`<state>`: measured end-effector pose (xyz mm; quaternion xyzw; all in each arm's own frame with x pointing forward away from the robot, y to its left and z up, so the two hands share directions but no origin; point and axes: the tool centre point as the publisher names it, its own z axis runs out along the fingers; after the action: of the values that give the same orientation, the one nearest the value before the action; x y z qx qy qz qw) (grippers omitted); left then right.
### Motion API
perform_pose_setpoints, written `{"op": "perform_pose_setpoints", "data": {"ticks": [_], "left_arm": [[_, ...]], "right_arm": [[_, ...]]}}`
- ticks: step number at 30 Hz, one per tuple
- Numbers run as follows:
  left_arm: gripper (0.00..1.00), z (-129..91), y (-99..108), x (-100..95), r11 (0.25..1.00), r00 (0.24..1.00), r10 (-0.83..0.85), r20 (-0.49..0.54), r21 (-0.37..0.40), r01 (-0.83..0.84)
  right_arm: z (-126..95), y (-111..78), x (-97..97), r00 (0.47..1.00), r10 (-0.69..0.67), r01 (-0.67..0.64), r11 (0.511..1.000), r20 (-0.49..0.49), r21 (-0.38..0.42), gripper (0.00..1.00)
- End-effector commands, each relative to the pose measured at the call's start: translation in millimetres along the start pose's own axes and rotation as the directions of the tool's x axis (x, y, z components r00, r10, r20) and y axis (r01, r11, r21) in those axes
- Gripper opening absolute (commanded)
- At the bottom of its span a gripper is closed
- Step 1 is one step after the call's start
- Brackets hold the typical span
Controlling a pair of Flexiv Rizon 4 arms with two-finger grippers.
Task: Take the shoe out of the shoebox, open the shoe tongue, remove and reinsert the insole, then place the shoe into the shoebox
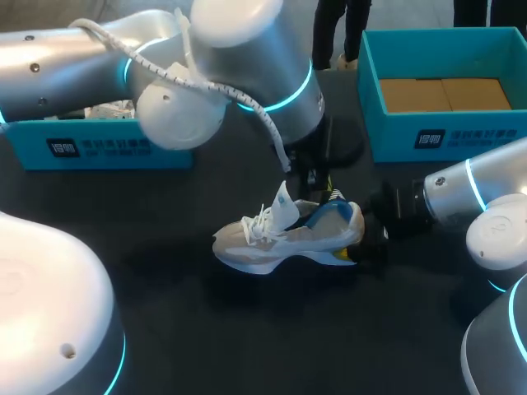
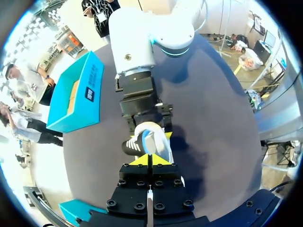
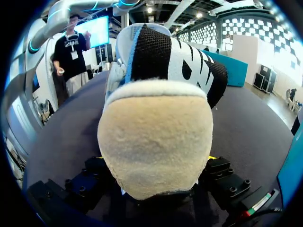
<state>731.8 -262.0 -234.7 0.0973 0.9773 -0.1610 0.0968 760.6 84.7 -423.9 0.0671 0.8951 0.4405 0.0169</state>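
Sneaker [image 1: 280, 239] on table [image 1: 206, 329], tongue [image 1: 284, 206] raised: insole-removal step. Right gripper [image 1: 372, 234] clamps heel; left gripper [image 1: 317, 183] above collar, jaws shut. Next: pinch insole edge, lift out.

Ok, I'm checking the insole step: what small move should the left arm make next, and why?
Probably lower the left end effector a little towards the shoe opening: the insole is still inside the shoe, whose heel the right end effector holds.
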Motion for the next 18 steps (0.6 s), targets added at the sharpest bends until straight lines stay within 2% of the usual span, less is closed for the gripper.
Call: {"op": "perform_pose_setpoints", "data": {"ticks": [1,7,11,18], "left_arm": [[0.00,-13.8,0.6,10.3,1.000,0.998,0.001,0.067,-0.017,0.000],[0.00,-15.2,1.2,11.6,1.000,0.996,0.003,0.085,-0.020,-0.001],[0.00,-12.9,2.3,12.7,0.999,0.990,0.009,0.143,-0.041,-0.003],[0.00,-8.8,2.8,11.8,0.999,0.989,-0.002,0.149,-0.039,0.008]], "right_arm": [[2.7,-0.5,0.4,1.000,0.001,-0.001,1.000,0.002,0.003,0.00],[2.7,-0.5,0.4,1.000,0.001,-0.001,1.000,0.002,0.003,0.00],[2.7,-0.5,0.4,1.000,0.001,-0.001,1.000,0.002,0.003,0.00],[2.7,-0.5,0.4,1.000,0.001,-0.001,1.000,0.002,0.003,0.00]]}}
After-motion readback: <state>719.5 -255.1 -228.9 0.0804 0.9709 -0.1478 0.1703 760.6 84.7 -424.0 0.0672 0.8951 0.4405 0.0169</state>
